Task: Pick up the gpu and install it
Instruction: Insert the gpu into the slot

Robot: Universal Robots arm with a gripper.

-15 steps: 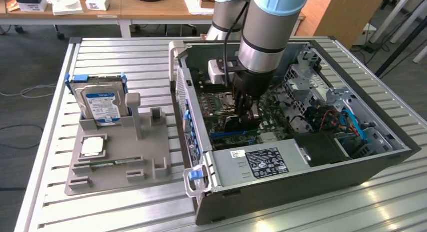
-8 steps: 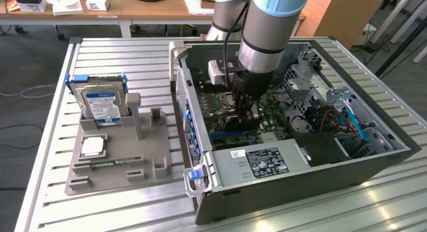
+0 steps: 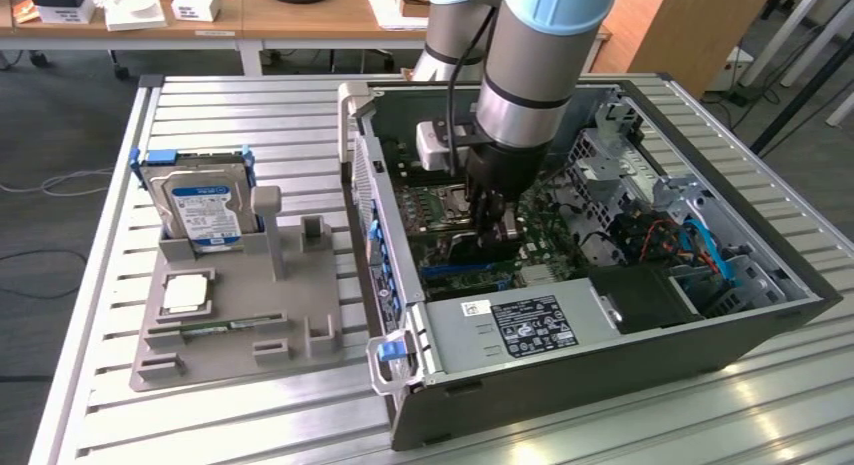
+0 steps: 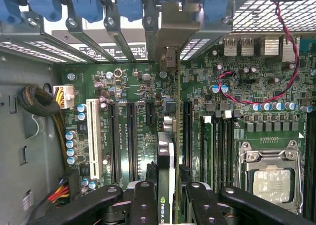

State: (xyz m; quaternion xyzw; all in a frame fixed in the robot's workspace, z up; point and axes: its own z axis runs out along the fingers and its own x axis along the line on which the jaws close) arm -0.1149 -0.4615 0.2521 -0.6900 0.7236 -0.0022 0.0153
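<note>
Tool (image 4: 167, 205): inside the open case (image 3: 601, 370), its 2 fingers (image 4: 143, 200) pinching the gpu (image 4: 166, 156) by its upper long edge.
Gpu: upright and edge-on over the motherboard (image 4: 123, 87) in the case, bracket end at the case's rear slot wall.
Edges: the card runs parallel to the black slots, with 1 close on each side.
Room: tight between neighbouring slots and the CPU socket (image 4: 270, 180); the case's upper side is open.

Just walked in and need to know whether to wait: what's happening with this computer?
The arm's tool is inside the open computer case, clamped on the gpu. The card stands edge-on over the motherboard slots, its metal bracket at the rear openings. Whether it is seated I cannot tell.
</note>
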